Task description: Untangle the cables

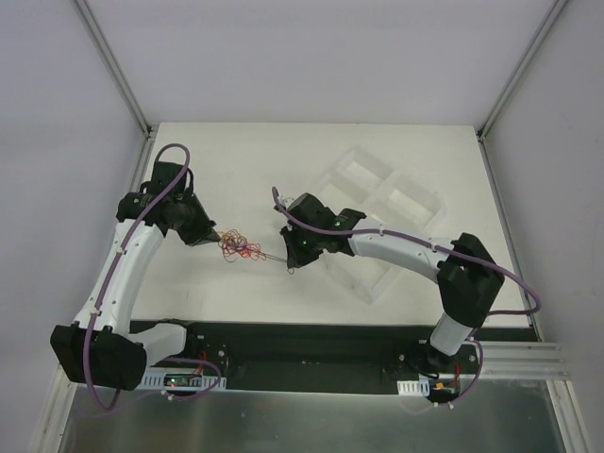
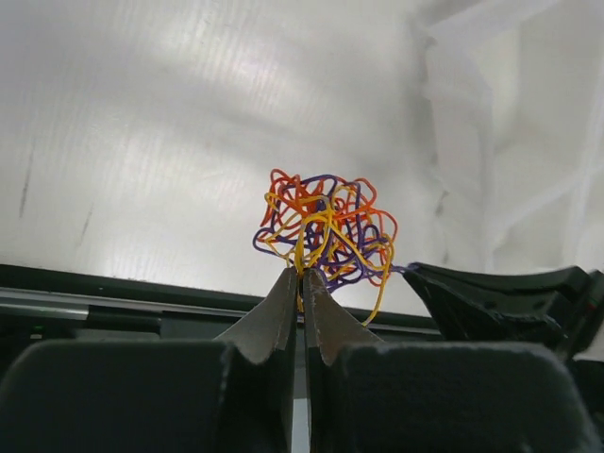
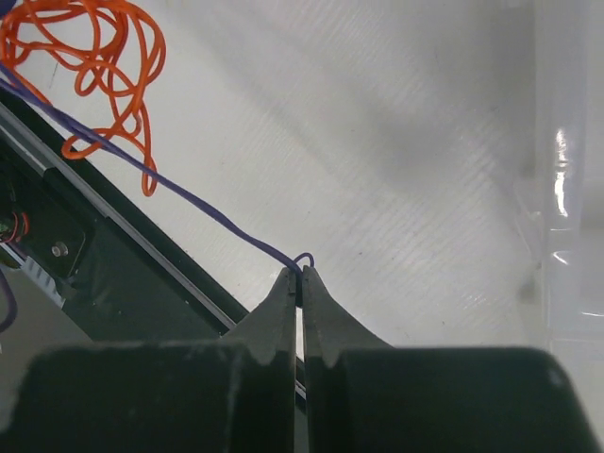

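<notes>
right wrist view: the right tool (image 3: 302,274) has its tips pressed together on a purple strand (image 3: 189,196), caught just behind a small loop at the strand's end; from the tips the strand runs taut, up and left, into the cables (image 3: 94,66), whose orange loops show in the corner; left wrist view: the left tool (image 2: 300,276) is also clamped, nipping a yellow loop at the lower edge of the same bundle, a tight ball of red, orange, yellow and purple wire; seen from above, the ball sits between the two tools near the middle of the table (image 1: 283,151); it hangs well off the surface.

the step in hand looks like drawing the purple strand out while the left side anchors the ball; it should go best slowly and straight along the strand's own line, away from the left tool, watching whether the ball loosens or cinches; if it tightens, give slack and change angle rather than haul; the hold so near the strand's end looks slight and may slip; the left grip has only one loop, so that loop may stretch out instead of holding the ball; the clear tray (image 1: 387,203) lies just behind the right arm, so there is little room to back away.

no brand, label or writing can be read in any view.
</notes>
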{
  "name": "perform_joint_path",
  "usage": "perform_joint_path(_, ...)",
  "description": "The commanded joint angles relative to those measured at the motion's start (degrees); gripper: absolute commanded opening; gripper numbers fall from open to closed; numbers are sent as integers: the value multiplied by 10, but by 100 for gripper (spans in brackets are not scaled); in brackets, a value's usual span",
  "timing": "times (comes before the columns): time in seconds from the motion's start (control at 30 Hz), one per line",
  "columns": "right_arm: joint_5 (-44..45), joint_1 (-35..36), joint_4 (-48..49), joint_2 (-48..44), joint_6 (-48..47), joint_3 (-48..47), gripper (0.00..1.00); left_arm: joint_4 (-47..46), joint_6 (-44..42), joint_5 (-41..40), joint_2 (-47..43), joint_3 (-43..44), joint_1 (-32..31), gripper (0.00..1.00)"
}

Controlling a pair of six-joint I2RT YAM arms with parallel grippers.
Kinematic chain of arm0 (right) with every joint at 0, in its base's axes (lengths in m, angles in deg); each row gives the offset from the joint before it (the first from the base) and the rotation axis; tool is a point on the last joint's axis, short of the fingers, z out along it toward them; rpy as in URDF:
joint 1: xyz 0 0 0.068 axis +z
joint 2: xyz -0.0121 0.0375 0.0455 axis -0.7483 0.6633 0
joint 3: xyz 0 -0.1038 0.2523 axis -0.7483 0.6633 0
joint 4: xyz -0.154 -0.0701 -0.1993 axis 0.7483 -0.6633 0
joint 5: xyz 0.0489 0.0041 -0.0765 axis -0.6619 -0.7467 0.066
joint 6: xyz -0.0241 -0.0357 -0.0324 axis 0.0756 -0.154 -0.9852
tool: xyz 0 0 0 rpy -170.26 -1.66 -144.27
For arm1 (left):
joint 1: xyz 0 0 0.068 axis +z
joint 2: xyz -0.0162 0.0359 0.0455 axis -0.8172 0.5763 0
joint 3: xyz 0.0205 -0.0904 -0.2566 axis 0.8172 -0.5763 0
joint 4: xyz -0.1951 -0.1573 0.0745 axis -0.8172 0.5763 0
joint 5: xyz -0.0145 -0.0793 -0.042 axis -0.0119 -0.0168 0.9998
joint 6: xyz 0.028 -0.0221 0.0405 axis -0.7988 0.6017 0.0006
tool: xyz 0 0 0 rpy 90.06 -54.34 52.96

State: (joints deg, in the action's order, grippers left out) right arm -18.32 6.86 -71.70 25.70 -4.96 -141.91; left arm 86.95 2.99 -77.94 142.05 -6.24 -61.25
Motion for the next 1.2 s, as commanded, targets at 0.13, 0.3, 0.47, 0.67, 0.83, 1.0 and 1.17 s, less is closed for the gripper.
perform_joint_path(0.13, 46, 0, -88, -46, -75, 25, 1, 43, -99, -227, 18, 74, 3, 0)
perform_joint_path(0.3, 23, -1, -73, -64, -76, 62, 1, 17, -99, -71, 47, 42, 4, 0)
perform_joint_path(0.47, 1, 1, -93, -55, -114, 31, 2, -53, -46, 31, 53, -65, 4, 6)
perform_joint_path(0.67, -50, 1, -80, -49, -136, 20, 19, -69, -83, 26, 42, -73, 4, 52)
perform_joint_path(0.83, -64, 1, -72, -16, -120, -7, 42, -87, -95, 65, 62, -106, 4, 79)
perform_joint_path(1.0, -59, 0, -97, 43, -128, -56, 56, -120, -110, 134, 139, -127, -6, 79)
perform_joint_path(1.17, 6, 1, -118, 88, -132, -96, 57, -126, -120, 119, 212, -116, -50, 80)
